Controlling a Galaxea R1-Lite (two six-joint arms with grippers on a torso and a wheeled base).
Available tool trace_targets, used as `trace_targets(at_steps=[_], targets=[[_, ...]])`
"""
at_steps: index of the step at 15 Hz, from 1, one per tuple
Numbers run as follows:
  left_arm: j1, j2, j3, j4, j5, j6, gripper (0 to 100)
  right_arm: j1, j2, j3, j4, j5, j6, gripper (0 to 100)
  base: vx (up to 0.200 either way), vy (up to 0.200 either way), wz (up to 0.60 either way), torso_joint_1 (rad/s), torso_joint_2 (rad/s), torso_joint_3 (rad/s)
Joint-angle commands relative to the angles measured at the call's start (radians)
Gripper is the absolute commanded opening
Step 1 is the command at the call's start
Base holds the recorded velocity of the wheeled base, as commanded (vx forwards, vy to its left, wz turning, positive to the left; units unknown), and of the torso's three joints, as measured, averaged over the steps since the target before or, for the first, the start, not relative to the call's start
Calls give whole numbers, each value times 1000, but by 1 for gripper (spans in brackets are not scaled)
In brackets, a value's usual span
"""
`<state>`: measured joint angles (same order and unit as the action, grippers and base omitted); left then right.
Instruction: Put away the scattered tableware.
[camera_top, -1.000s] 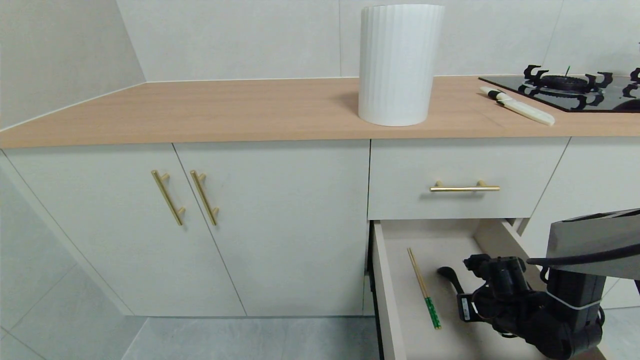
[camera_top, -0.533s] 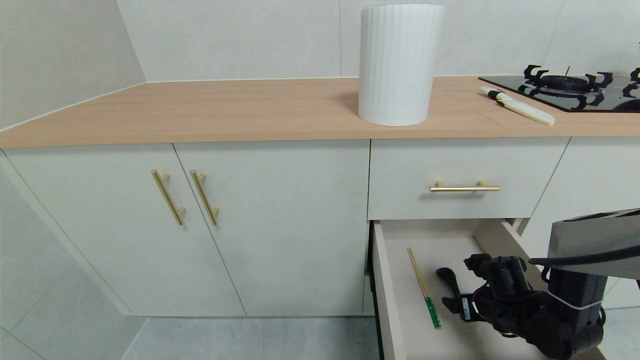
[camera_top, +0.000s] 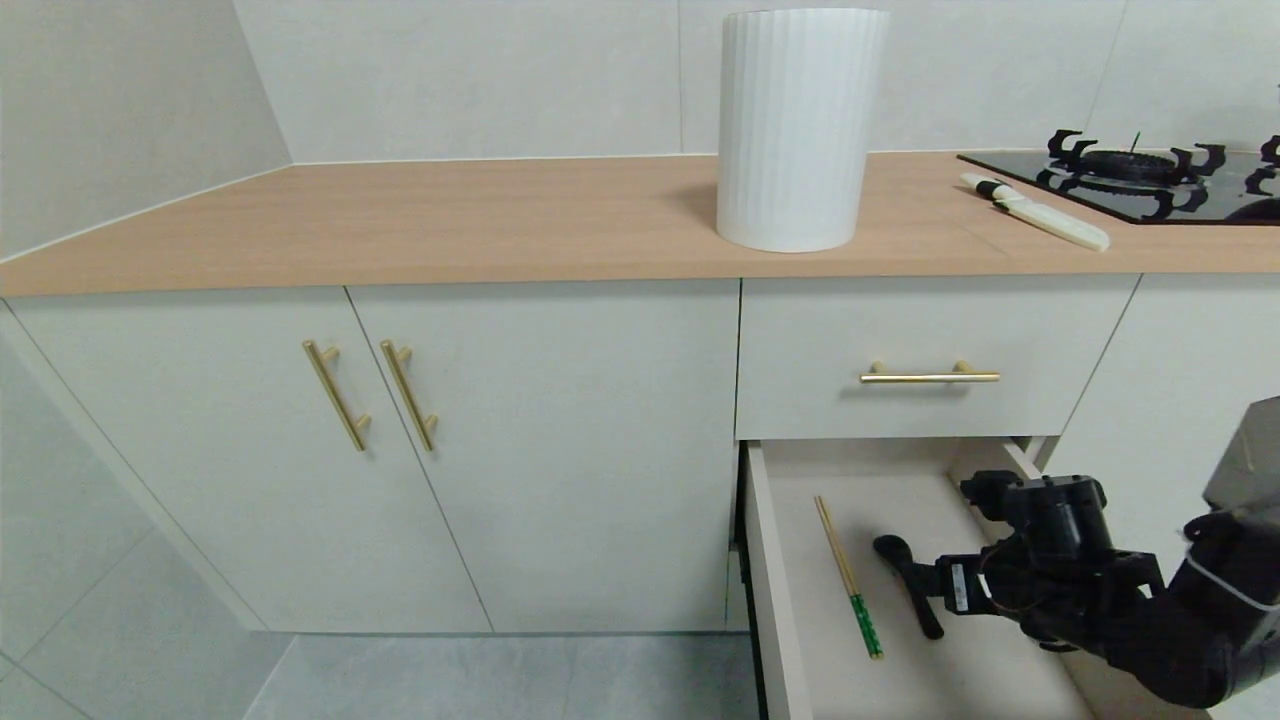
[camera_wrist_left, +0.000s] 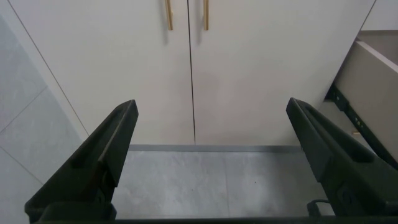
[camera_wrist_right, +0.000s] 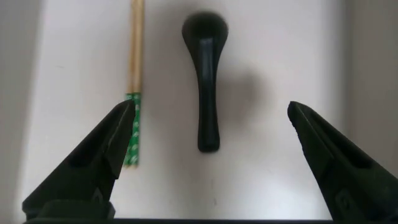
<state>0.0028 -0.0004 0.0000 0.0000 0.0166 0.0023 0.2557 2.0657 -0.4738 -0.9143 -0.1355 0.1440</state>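
Likely light, stiff and slick, the small black spoon (camera_wrist_right: 207, 87) lies under the wide-open, empty right hand (camera_wrist_right: 209, 109); pinch mid-handle.

1. My right gripper (camera_wrist_right: 210, 118) hangs over the open drawer (camera_top: 765, 560).
2. The spoon (camera_top: 905, 575) lies in the drawer, below my hand.
3. The chopsticks (camera_top: 848, 580) lie just left of the spoon, apart from it.
4. The canister (camera_top: 795, 130) and knife (camera_top: 1040, 215) sit on the counter (camera_top: 450, 220), above and beyond my hand.

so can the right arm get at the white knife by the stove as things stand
Probably yes: the white knife lies uncovered on the countertop, and the right gripper hangs open and empty above the drawer, needing only to rise.
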Motion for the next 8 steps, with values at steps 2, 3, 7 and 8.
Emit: trace_targets(at_steps=[2, 3, 7, 8], targets=[[0, 0, 0, 0, 0, -1, 100, 8, -319, -34, 227, 2, -4, 100, 0, 0, 0, 0, 0, 0], [0, 0, 0, 0, 0, 1, 100, 14, -389, -52, 319, 4, -4, 100, 0, 0, 0, 0, 0, 0], [0, 0, 0, 2, 0, -4, 100, 57, -635, -154, 681, 19, -6, 100, 0, 0, 0, 0, 0, 0], [0, 0, 0, 2, 0, -4, 100, 77, -667, -161, 721, 19, -6, 100, 0, 0, 0, 0, 0, 0]])
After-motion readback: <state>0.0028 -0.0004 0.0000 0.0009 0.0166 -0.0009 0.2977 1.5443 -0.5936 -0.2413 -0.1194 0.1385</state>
